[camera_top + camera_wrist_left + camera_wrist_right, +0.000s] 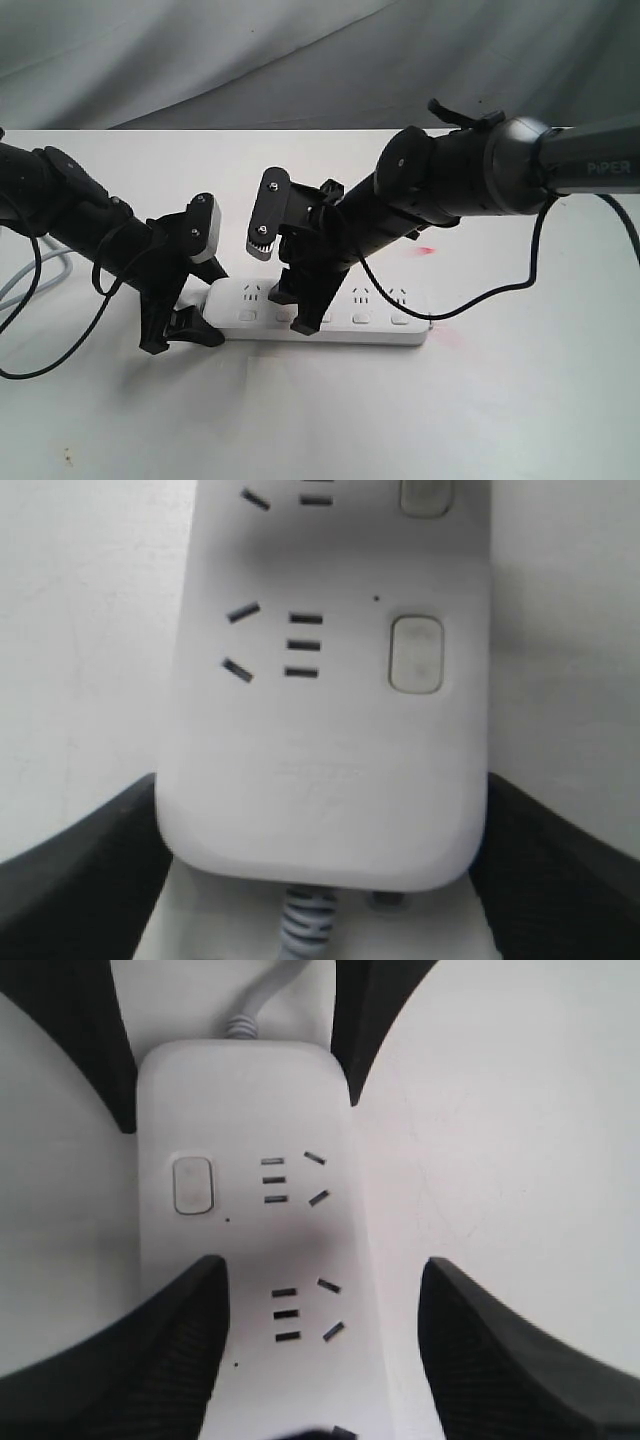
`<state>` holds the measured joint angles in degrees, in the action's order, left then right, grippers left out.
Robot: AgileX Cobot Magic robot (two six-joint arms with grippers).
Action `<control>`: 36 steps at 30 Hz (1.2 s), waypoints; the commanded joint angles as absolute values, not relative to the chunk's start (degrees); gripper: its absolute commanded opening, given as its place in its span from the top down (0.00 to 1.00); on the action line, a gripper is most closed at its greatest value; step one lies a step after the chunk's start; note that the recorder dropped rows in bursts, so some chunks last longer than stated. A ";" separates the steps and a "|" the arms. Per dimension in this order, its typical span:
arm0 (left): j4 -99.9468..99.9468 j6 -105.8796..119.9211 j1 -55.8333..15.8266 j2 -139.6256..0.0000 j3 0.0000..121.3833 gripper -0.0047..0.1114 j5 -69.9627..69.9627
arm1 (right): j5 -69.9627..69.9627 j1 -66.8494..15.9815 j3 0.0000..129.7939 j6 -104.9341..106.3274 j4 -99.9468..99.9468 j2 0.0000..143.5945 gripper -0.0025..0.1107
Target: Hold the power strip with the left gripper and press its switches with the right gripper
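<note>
Currently: power strip (380,322), middle of the surface (500,420), parallel to its near edge; stiff, likely light and slippery. My left end effector (208,300) clamps its cord end; my right end effector (290,268) stands open above the switches (362,318).

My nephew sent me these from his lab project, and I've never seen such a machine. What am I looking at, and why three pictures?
It is a robot with two black jointed arms, each ending in a two-fingered hand. The wide picture comes from a camera standing off the arms. The other two come from a small camera on each wrist, looking along that hand.

On the white table lies one white power strip with a row of switches and a grey cord.

The left hand grips the strip's cord end, its fingers against both sides. The right hand is open above the strip. It is not pressing a switch.
</note>
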<state>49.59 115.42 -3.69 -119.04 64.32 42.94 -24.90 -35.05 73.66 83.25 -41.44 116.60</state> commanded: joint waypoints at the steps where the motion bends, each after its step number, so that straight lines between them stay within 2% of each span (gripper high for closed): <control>1: 48.92 115.67 -3.91 -119.27 64.30 0.49 42.00 | -24.79 -34.66 73.15 84.16 -41.49 116.44 0.51; 36: 48.92 115.67 -3.91 -119.27 64.30 0.49 42.00 | -24.16 -33.87 70.43 88.65 -41.76 120.26 0.51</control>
